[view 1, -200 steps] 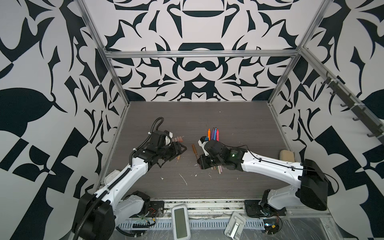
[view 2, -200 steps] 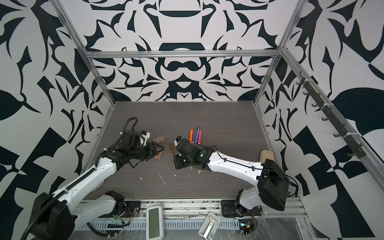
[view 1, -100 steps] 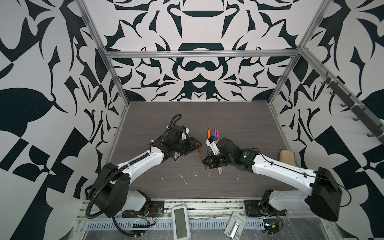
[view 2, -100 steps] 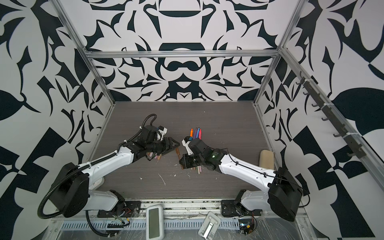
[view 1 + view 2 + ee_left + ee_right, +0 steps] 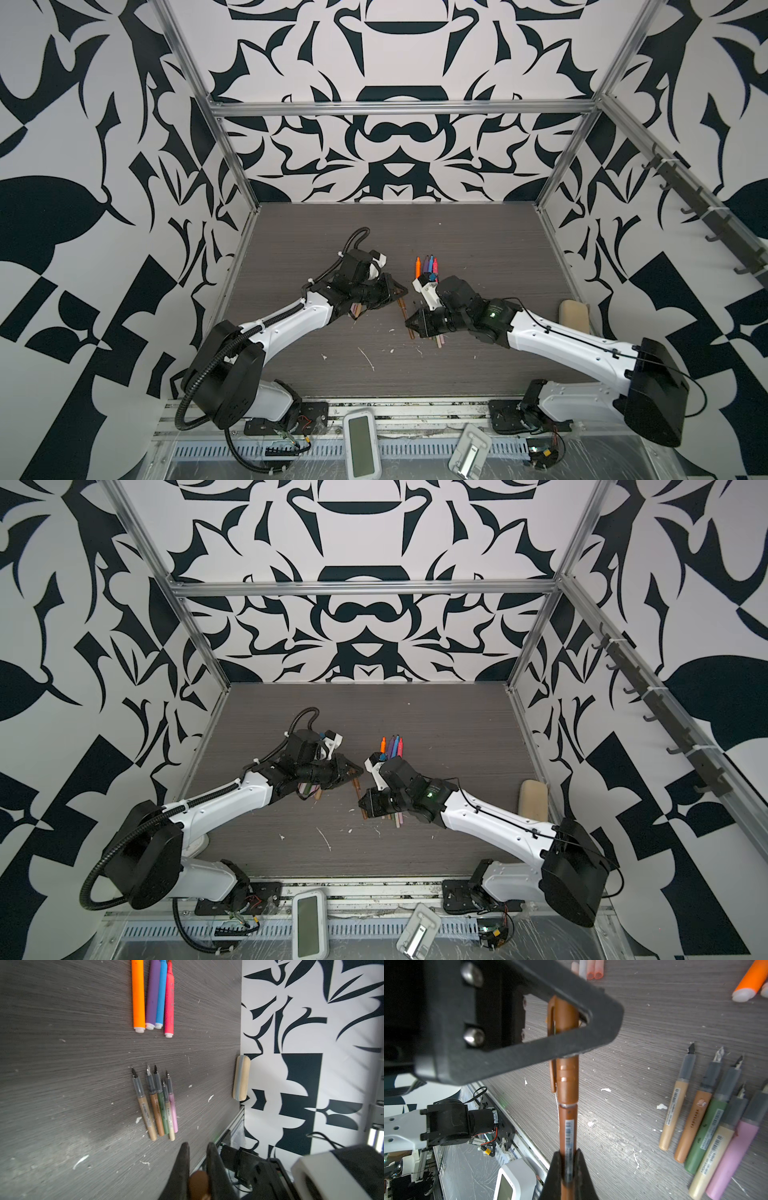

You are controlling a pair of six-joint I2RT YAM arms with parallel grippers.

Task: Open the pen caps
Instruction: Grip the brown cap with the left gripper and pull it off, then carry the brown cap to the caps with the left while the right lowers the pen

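Observation:
A brown pen (image 5: 568, 1122) hangs above the table, slanting between my two grippers. My right gripper (image 5: 568, 1153) is shut on its barrel. My left gripper (image 5: 198, 1146) is shut on its brown pen cap (image 5: 566, 1076), whose clip runs along one side. In both top views the pen (image 5: 404, 318) (image 5: 359, 798) spans from the left gripper (image 5: 399, 293) to the right gripper (image 5: 411, 326). Several uncapped muted pens (image 5: 158, 1109) lie side by side on the table. Several bright markers (image 5: 152, 995) lie farther back. Loose pinkish caps (image 5: 593, 969) lie under the left arm.
A tan sponge block (image 5: 574, 316) rests against the right wall. White scraps (image 5: 368, 359) are scattered over the dark wood-grain table (image 5: 478, 237). A white device (image 5: 361, 440) and a small stand (image 5: 467, 455) sit past the table's front edge.
My left gripper has swung right to the pen's capped end and shut on the cap. My right gripper has kept its hold on the barrel and shifted slightly right.

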